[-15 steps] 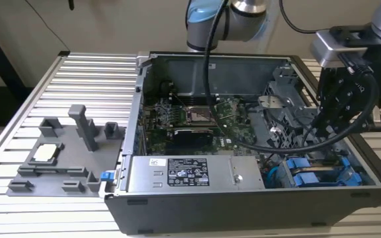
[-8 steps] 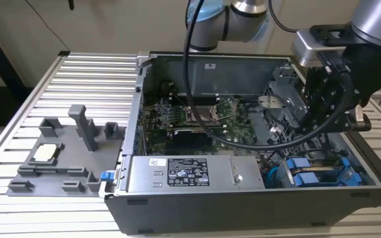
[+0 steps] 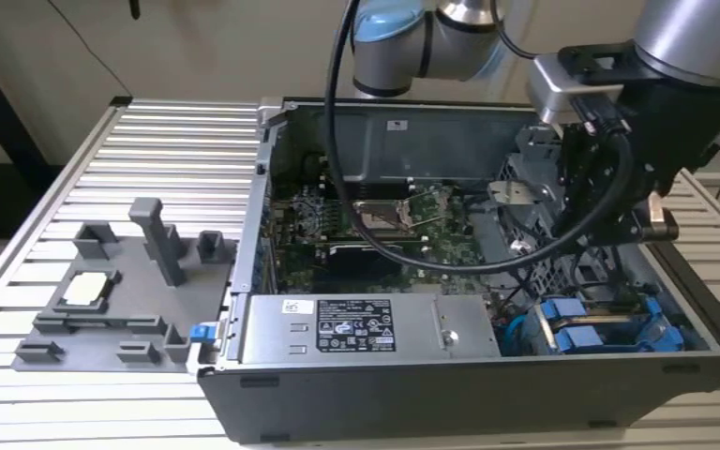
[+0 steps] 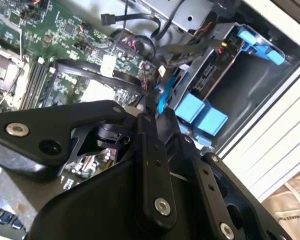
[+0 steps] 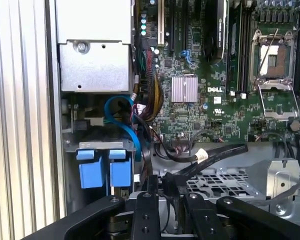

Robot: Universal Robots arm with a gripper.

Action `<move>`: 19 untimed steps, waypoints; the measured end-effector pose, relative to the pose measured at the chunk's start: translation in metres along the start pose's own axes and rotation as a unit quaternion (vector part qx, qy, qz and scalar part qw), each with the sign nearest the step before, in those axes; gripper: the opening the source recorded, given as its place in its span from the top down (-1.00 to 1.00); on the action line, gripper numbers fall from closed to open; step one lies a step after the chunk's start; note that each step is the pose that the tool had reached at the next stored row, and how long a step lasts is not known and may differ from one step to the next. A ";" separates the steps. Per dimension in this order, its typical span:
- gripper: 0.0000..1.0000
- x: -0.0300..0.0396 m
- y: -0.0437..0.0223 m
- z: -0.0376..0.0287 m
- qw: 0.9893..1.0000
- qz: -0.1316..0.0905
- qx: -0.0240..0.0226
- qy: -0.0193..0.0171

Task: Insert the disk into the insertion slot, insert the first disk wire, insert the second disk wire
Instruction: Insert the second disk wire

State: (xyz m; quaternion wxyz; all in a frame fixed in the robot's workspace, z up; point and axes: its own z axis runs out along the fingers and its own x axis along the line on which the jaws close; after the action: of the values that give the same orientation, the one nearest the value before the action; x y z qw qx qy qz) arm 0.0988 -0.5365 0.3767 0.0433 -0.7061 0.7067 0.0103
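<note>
Currently, the gripper (image 5: 160,184) hangs inside the open computer case (image 3: 460,398), near the disk (image 5: 97,169). The disk's blue carrier sits in the insertion slot (image 4: 242,75) beside the power-supply box (image 3: 348,330). The gripper is partly open.

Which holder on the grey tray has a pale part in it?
The low square holder at the exterior view's left; the others are plain grey.

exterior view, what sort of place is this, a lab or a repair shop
Probably a robotics lab bench for computer assembly: an open desktop computer case lies on a slatted metal table, a robot arm reaches into it, and a grey fixture tray sits beside it.
</note>
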 end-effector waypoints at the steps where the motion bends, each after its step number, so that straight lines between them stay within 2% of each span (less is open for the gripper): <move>1: 0.47 -0.0014 0.0013 0.0006 1.000 -0.001 0.002 0.000; 6: 0.47 -0.0037 0.0094 0.0031 1.000 -0.004 0.009 0.008; 12: 0.47 -0.0058 0.0144 0.0075 1.000 -0.010 0.023 0.015; 16: 0.47 -0.0062 0.0150 0.0104 0.999 -0.017 0.027 0.020; 19: 0.47 -0.0065 0.0153 0.0118 0.999 -0.019 0.029 0.021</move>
State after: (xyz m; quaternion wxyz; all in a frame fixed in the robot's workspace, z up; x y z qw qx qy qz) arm 0.0840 -0.5291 0.3648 0.0492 -0.7181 0.6937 -0.0253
